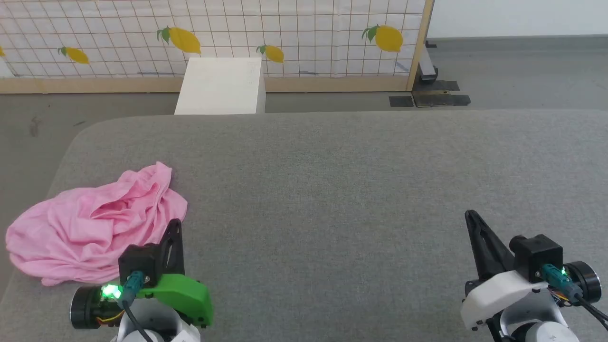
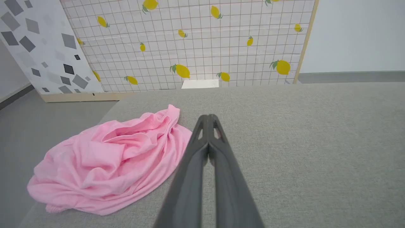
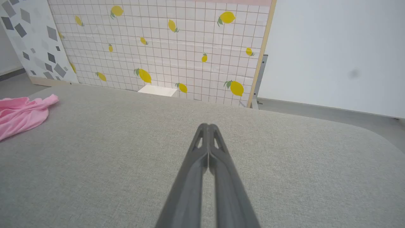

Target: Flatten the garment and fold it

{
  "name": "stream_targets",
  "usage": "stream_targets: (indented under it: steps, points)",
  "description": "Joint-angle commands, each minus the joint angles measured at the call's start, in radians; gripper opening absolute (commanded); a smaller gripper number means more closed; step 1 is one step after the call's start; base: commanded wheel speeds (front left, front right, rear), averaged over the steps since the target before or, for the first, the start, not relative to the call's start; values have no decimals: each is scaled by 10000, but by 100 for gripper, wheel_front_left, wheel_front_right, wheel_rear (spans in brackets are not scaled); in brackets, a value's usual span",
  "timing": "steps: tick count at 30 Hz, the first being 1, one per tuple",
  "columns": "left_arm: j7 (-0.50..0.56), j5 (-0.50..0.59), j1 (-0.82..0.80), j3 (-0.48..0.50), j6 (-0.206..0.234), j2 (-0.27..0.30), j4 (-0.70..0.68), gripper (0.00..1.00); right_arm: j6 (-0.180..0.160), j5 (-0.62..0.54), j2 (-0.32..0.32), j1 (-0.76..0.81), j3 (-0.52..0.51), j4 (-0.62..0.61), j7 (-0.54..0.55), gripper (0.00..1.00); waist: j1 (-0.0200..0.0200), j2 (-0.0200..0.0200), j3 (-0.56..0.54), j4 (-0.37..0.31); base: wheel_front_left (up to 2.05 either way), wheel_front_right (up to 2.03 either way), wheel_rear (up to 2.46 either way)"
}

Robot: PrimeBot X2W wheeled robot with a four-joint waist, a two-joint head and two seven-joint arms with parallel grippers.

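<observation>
Pink garment (image 1: pixel 90 228) just beside left claw (image 1: pixel 176 223)

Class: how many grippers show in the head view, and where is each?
2. The left gripper is at lower left, beside the pink garment; the right gripper is at lower right.

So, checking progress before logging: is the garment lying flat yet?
No, the garment lies bunched in a wrinkled heap near the grey surface's left edge.

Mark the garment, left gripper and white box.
garment (image 1: pixel 92 228), head view, middle of the crumpled heap.
left gripper (image 2: pixel 208 117), left wrist view, between the closed fingertips.
white box (image 1: pixel 221 84), head view, top face.
</observation>
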Motion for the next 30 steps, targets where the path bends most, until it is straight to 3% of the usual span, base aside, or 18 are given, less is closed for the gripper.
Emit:
stream_targets:
  steps: [1,21,22,30]
  points:
    - [12,128,-32,22,-9,-47,-26,0,-17,-49,30,-187,12,16,-81,0,0,71,0,0,0,0,0]
    - [12,128,-32,22,-9,-47,-26,0,-17,-49,30,-187,12,16,-81,0,0,71,0,0,0,0,0]
    - [-1,-1,0,1,-1,0,0,100,0,1,0,0,1,1,0,100,0,0,0,0,0,0,0]
    - [-139,-66,-44,-93,-52,-2,142,100,-1,95,0,0,-38,131,-64,100,0,4,-35,-13,0,0,0]
